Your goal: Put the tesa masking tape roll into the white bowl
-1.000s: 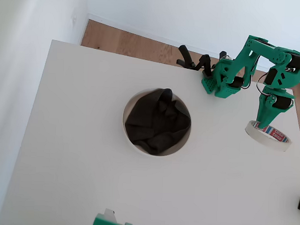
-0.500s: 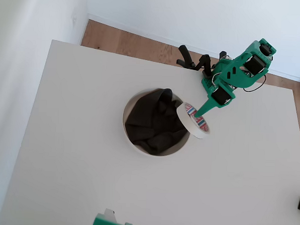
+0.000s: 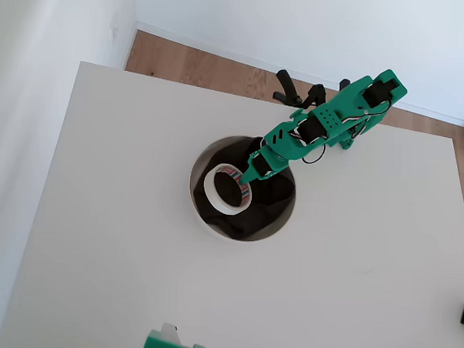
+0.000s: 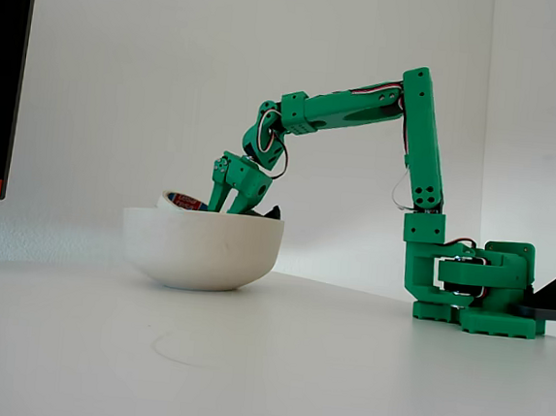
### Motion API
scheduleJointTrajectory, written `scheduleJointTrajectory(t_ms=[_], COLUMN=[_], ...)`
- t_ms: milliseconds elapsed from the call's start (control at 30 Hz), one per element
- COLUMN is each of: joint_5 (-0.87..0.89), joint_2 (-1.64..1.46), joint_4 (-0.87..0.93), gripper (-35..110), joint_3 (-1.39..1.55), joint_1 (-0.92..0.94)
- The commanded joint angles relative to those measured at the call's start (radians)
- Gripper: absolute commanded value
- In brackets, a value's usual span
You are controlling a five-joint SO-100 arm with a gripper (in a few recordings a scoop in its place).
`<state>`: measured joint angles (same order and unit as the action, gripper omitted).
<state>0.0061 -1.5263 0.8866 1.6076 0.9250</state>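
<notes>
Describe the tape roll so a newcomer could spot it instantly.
Find the white bowl mid-table, filled with dark cloth. Over that cloth, at the green arm's gripper, is the tape roll: a cream ring with red-blue print inside.

A: What is surrounding the white table?
B: White walls are closing in on two sides, with a wooden floor showing behind.
A: And the light?
B: Soft daylight is falling evenly.

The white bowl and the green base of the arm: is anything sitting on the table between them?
No. In the fixed view the table lies bare between the white bowl and the arm's base; the arm only reaches across above it.
</notes>
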Motion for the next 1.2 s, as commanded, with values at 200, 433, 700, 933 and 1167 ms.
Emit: scheduleJointTrajectory(t_ms=[200,433,700,933,1167], joint_5=[-0.028,-0.023,-0.008,0.003,0.041], joint_2=[0.089,0.089,0.075,0.075,0.041], joint_4=[-0.035,-0.041,-0.029,-0.035,-0.066], gripper=[-8,-8,12,-8,-8], joint_3=[-0.074,-0.075,-0.077,-0.077,-0.08], joint_1=[0.071,0.075,0.063,0.061,0.049])
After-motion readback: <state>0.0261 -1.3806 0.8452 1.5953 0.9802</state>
